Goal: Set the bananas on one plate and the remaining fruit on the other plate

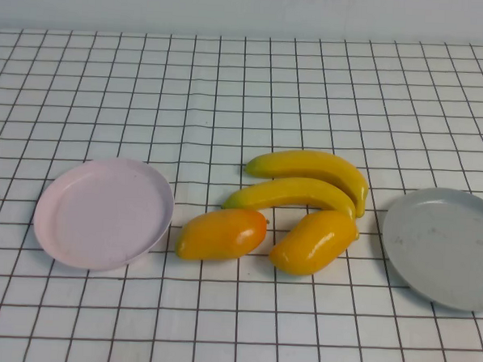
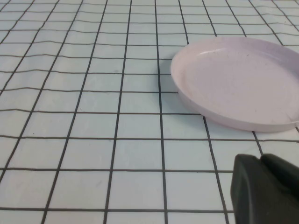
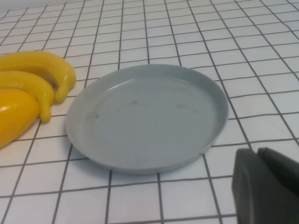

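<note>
Two long yellow bananas [image 1: 315,167] [image 1: 293,193] lie side by side at the table's middle. Two stubby orange-yellow fruits [image 1: 222,233] [image 1: 314,241] lie just in front of them. The pale pink plate [image 1: 102,214] sits empty at the left, the grey-blue plate [image 1: 445,244] empty at the right. Neither arm shows in the high view. My left gripper [image 2: 260,158] is shut and empty, just short of the pink plate [image 2: 238,81]. My right gripper [image 3: 257,151] is shut and empty, just short of the grey-blue plate [image 3: 145,116], with the bananas [image 3: 42,65] and one fruit [image 3: 14,116] beside it.
A white cloth with a black grid [image 1: 246,92] covers the table. A pale wall runs along the far edge.
</note>
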You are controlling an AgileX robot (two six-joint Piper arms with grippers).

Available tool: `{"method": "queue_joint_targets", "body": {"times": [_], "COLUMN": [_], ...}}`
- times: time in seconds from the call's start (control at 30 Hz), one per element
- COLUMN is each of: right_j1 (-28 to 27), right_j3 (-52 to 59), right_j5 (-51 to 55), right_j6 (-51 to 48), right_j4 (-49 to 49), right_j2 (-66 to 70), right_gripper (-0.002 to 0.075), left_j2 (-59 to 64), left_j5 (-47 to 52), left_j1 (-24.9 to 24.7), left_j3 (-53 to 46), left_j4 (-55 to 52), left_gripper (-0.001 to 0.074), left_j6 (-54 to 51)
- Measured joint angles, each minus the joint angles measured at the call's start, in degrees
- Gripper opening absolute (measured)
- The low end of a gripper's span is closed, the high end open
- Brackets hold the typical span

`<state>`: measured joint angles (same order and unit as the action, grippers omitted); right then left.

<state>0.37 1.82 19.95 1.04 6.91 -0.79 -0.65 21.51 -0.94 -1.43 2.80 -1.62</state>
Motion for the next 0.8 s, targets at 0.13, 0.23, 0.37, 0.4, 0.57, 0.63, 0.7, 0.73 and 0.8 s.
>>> {"method": "queue_joint_targets", "body": {"times": [0.13, 0.23, 0.37, 0.4, 0.57, 0.63, 0.7, 0.73, 0.8], "right_j1": [0.89, 1.67, 1.95, 1.95, 1.95, 1.95, 1.95, 1.95, 1.95], "right_j3": [0.0, 0.0, 0.0, 0.0, 0.0, 0.0, 0.0, 0.0, 0.0], "right_j5": [0.0, 0.0, 0.0, 0.0, 0.0, 0.0, 0.0, 0.0, 0.0], "right_j6": [0.0, 0.0, 0.0, 0.0, 0.0, 0.0, 0.0, 0.0, 0.0], "right_j4": [0.0, 0.0, 0.0, 0.0, 0.0, 0.0, 0.0, 0.0, 0.0], "right_j2": [0.0, 0.0, 0.0, 0.0, 0.0, 0.0, 0.0, 0.0, 0.0], "right_gripper": [-0.0015, -0.0015, -0.0015, -0.0015, -0.0015, -0.0015, -0.0015, -0.0015, -0.0015], "left_j2": [0.0, 0.0, 0.0, 0.0, 0.0, 0.0, 0.0, 0.0, 0.0], "left_j5": [0.0, 0.0, 0.0, 0.0, 0.0, 0.0, 0.0, 0.0, 0.0], "left_j1": [0.0, 0.0, 0.0, 0.0, 0.0, 0.0, 0.0, 0.0, 0.0], "left_j3": [0.0, 0.0, 0.0, 0.0, 0.0, 0.0, 0.0, 0.0, 0.0], "left_j4": [0.0, 0.0, 0.0, 0.0, 0.0, 0.0, 0.0, 0.0, 0.0], "left_gripper": [-0.0004, -0.0004, -0.0004, -0.0004, -0.0004, -0.0004, -0.0004, -0.0004, -0.0004], "left_j6": [0.0, 0.0, 0.0, 0.0, 0.0, 0.0, 0.0, 0.0, 0.0]}}
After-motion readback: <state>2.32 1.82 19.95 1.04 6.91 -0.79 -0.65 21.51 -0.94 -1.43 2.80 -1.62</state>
